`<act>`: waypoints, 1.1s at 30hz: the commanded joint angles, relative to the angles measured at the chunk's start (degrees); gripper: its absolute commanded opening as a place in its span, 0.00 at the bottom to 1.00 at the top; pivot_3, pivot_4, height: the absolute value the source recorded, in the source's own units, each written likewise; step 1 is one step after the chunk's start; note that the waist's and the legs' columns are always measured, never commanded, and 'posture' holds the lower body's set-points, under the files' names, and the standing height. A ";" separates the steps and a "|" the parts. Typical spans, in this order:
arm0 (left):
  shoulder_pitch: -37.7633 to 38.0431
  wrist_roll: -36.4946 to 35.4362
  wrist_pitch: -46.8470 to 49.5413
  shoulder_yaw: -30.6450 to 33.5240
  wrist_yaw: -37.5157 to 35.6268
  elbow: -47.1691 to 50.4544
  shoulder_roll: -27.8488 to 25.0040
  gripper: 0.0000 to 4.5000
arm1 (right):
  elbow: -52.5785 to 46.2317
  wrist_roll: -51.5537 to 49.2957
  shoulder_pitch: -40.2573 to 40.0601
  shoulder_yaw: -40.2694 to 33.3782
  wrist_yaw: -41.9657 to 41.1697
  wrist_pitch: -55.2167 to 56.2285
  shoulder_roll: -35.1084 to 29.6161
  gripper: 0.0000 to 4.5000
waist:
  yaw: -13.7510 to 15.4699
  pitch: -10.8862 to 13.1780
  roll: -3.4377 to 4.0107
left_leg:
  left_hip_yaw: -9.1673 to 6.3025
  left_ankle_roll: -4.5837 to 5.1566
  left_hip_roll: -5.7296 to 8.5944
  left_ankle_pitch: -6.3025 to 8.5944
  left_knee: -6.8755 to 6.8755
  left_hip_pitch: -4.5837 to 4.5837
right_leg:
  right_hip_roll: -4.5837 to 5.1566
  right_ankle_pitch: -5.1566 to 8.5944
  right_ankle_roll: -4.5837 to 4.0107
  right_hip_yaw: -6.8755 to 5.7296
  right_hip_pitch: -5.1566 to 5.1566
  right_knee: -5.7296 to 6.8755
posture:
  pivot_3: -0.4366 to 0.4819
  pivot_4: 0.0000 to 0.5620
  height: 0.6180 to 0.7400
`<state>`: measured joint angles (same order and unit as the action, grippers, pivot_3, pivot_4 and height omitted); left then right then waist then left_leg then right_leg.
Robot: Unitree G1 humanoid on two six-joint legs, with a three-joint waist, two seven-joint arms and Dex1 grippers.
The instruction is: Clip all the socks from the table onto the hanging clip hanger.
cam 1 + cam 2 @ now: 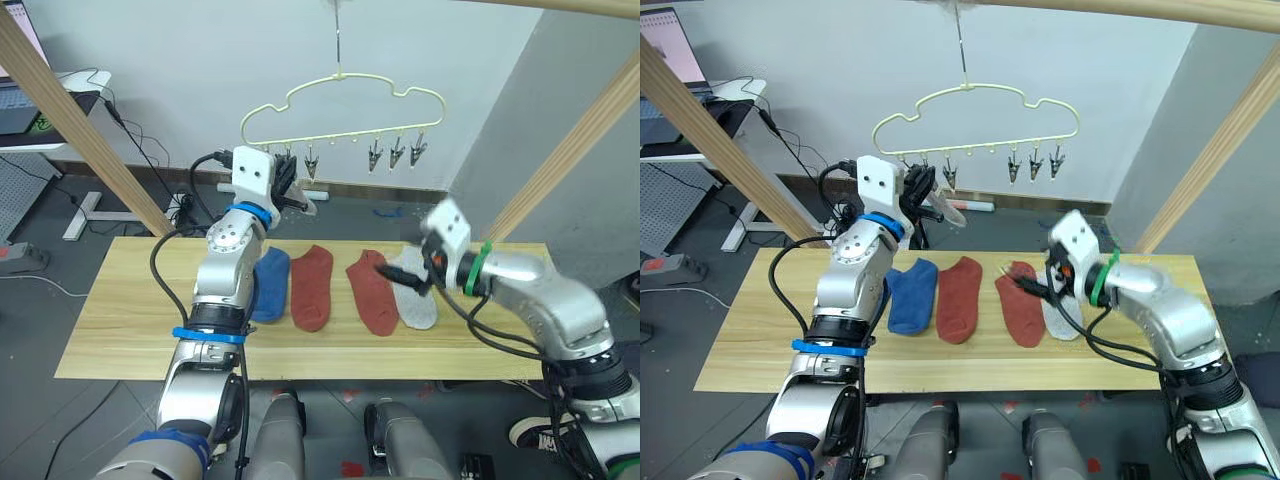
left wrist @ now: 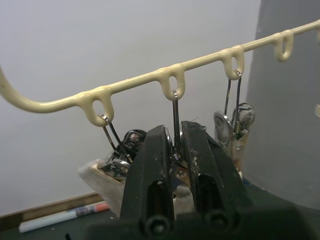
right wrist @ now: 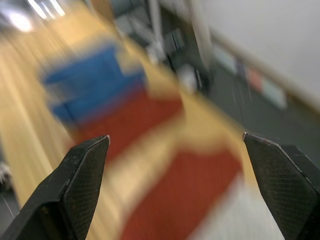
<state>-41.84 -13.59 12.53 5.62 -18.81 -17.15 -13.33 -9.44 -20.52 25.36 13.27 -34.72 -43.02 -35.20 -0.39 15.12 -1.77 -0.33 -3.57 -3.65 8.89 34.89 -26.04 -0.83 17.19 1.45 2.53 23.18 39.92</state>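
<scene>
left pincer [image 2: 174, 150] pinching clip [image 2: 176, 131] | right pincer [image 3: 175, 145] spread over socks [image 1: 372, 291]

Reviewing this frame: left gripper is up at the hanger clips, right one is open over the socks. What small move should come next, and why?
Probably lower the right gripper onto the light grey sock and close. Its fingers stand wide open over the table, holding nothing, at the rust-red and grey socks. The left gripper is already pinched on a clip of the clip hanger, seemingly waiting for a sock.
</scene>
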 commanded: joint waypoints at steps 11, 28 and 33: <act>2.04 -5.25 13.82 1.52 -3.43 10.46 -2.90 0.02 | 44.64 17.64 13.86 2.63 2.81 21.33 11.93 1.00 | -1.24 0.01 0.01 | 0.06 -0.01 -0.02 -0.03 -0.03 0.10 | -0.03 -0.06 -0.10 0.07 -0.01 0.02 | 0.52 0.47 1.00; 4.81 -5.95 17.30 2.44 -2.34 15.15 -3.52 0.02 | 58.05 23.16 14.11 2.27 -2.59 26.84 13.31 0.33 | -0.36 0.00 0.01 | -0.02 -0.01 -0.01 -0.03 -0.01 0.36 | 0.00 -0.08 -0.06 0.02 -0.37 0.02 | 0.58 0.46 1.00; 4.66 -6.86 18.73 2.45 -2.55 15.51 -3.25 0.02 | 51.70 22.16 10.31 -0.17 -3.64 25.25 11.25 0.01 | 0.29 0.00 0.01 | -0.08 -0.01 -0.01 -0.02 -0.03 0.73 | 0.00 -0.02 0.03 -0.03 -0.81 -0.09 | 0.60 0.44 1.00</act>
<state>-37.43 -19.47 30.35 7.25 -21.45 -2.95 -16.45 43.13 1.21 37.97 13.82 -37.71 -15.90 -22.83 -0.10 15.11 -1.76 -0.41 -3.58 -3.65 8.87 34.84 -25.22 -0.82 17.17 1.50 2.50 22.28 39.80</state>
